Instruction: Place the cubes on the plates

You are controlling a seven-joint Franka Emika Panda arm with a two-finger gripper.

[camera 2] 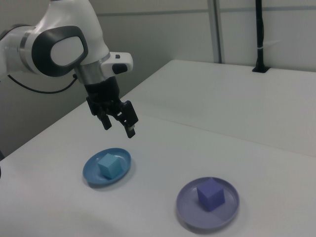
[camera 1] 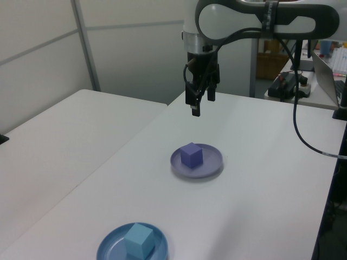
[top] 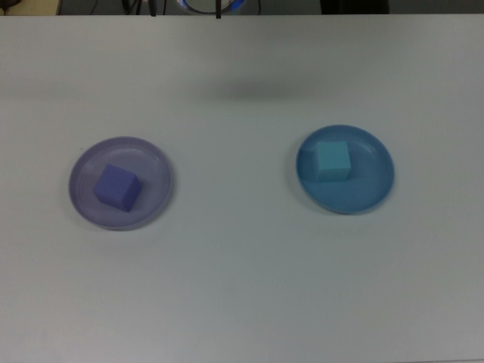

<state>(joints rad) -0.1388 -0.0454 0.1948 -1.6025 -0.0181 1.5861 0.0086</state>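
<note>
White table (top: 242,287) held both plates. Purple cube (top: 116,187) sat on lavender plate (top: 82,203) at 9 o'clock; turquoise cube (top: 332,160) on blue plate (top: 363,195) at 3. Gripper (camera 2: 118,127) hung above, fingers apart, empty.

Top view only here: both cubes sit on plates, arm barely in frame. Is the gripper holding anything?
Observer: No. The gripper is open and empty.
Operator: Height?
Observer: It hangs in the air, well above the table.
Operator: Over a plate?
Observer: No. In the left view it hangs beyond the purple plate, not over it.
Operator: And the blue one?
Observer: The right view shows it apart from the blue plate too.
</note>
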